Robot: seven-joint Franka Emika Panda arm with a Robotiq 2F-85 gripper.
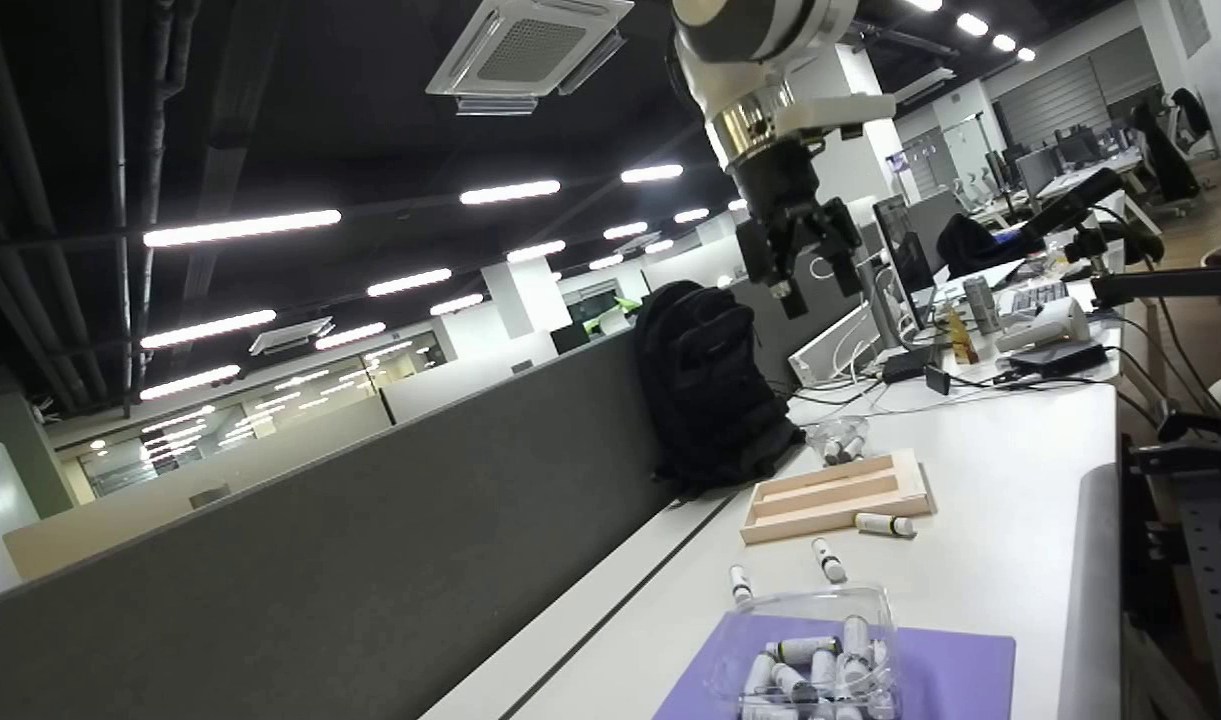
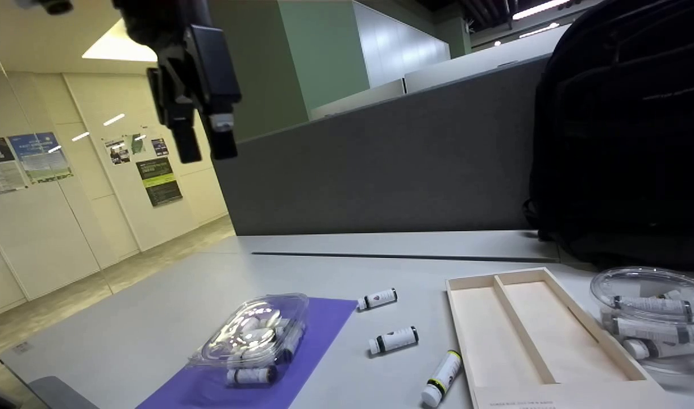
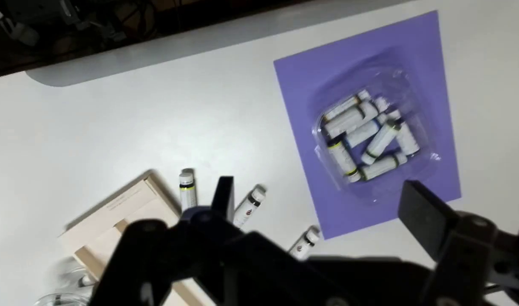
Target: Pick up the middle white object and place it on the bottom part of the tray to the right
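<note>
Three white vials lie apart on the white table between the purple mat and the tray. The middle vial [image 1: 828, 560] [image 2: 393, 339] [image 3: 246, 210] has a white cap and a dark band; a gripper finger partly covers it in the wrist view. The light wood tray [image 1: 800, 526] [image 2: 520, 326] [image 3: 125, 199] has long compartments split by a divider, and a flat end board. Its compartments look empty in an exterior view. My gripper [image 1: 822, 290] [image 2: 206, 153] [image 3: 319, 189] is open and empty, high above the table. In the wrist view its arms hide part of the tray.
One vial [image 1: 884, 524] [image 2: 441, 378] [image 3: 187, 190] lies by the tray, another [image 1: 740, 584] [image 2: 377, 299] [image 3: 305, 243] by the purple mat [image 1: 955, 670] [image 2: 199, 389] [image 3: 302, 76]. A clear box of vials stands on the mat. A clear tub [image 2: 653, 278] and black backpack [image 1: 705, 385] stand beyond the tray.
</note>
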